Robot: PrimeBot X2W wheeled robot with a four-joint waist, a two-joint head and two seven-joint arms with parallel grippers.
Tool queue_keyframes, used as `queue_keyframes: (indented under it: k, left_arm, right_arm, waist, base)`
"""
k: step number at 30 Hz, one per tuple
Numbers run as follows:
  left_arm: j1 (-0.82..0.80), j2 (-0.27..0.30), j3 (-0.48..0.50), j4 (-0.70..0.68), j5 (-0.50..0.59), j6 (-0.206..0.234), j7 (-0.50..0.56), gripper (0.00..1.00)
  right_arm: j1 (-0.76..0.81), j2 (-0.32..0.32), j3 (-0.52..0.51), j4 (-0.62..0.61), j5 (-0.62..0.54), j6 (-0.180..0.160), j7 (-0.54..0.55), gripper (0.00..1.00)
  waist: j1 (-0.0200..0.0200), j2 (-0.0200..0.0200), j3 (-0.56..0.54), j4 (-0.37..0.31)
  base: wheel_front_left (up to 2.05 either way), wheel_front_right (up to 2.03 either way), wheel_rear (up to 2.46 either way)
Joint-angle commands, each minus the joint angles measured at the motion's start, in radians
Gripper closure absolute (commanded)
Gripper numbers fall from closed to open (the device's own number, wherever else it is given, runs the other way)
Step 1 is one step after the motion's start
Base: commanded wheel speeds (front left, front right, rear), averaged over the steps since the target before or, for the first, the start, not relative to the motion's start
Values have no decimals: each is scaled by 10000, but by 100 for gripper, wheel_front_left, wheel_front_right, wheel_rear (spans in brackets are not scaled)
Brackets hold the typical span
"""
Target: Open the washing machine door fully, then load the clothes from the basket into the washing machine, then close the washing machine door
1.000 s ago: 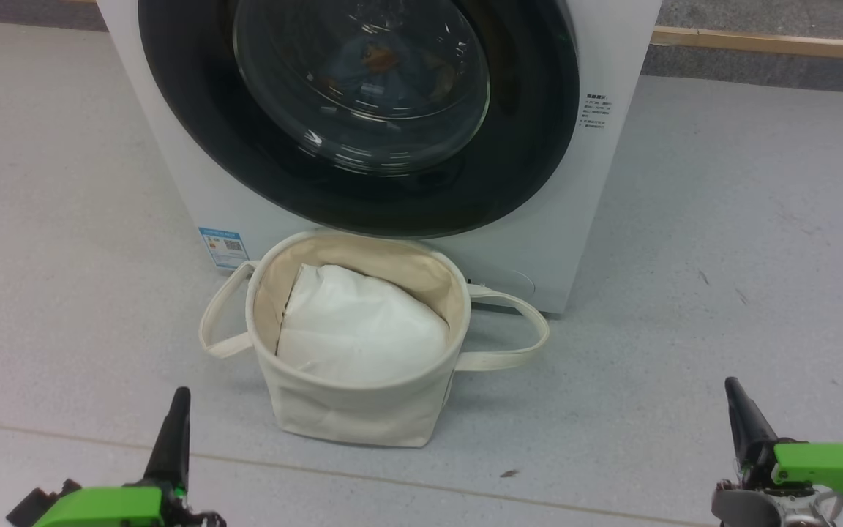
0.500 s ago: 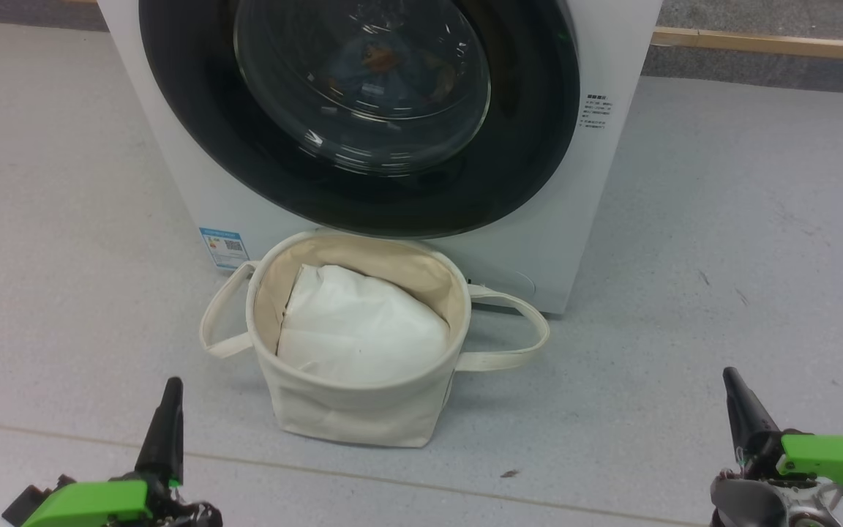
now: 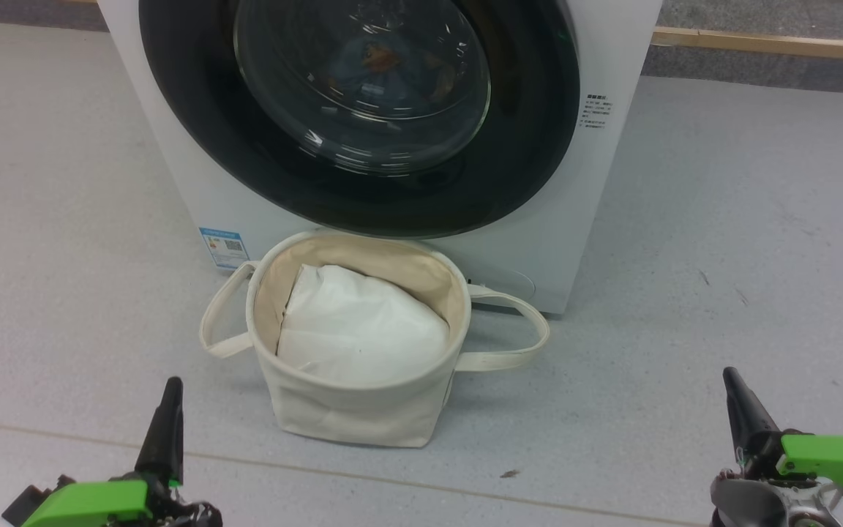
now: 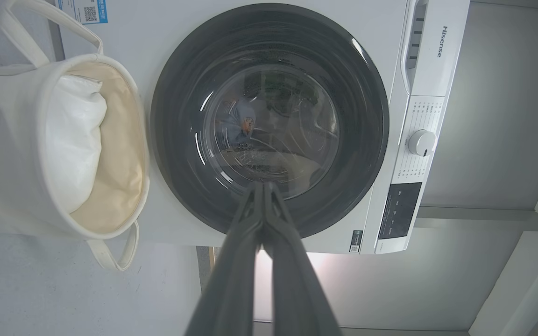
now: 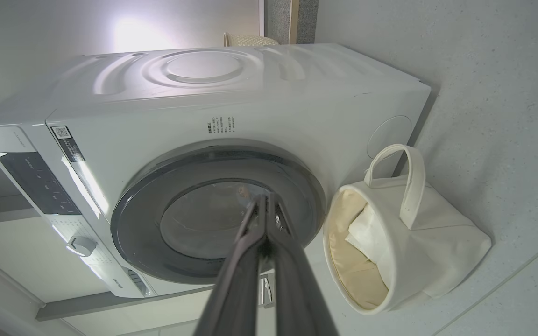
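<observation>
Left gripper [image 4: 263, 186], right gripper [image 5: 264, 198]: clenched empty, parked clear. Glossy black-rimmed round glass door [image 3: 363, 110] ahead appears shut; task judged complete.

The left pincer [image 3: 170, 389] sat low with its two dark fingers pressed together, tips meeting, pointing forward and gripping nothing. Well apart to its right, the right pincer [image 3: 729, 379] held the same pose, fingers closed and empty.

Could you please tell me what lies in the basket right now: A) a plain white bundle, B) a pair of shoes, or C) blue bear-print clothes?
A: the open top of the basket shows a plain white bundle resting inside it.
</observation>
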Motion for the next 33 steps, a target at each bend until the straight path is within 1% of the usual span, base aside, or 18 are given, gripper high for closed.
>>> queue_keyframes:
  k: [1, 33]
  left_arm:
    - [-434, 131, 357, -331, -27, -125, 78, 100]
    - [-434, 131, 357, -331, -27, -125, 78, 100]
  right_arm:
    - [-434, -148, 188, -293, 84, 2, 46, 100]
    - [-431, -172, 220, -294, 112, 2, 21, 100]
  waist:
    - [0, 0, 0, 0]
    - [0, 0, 0, 0]
  base:
    - [0, 0, 0]
    - [0, 0, 0]
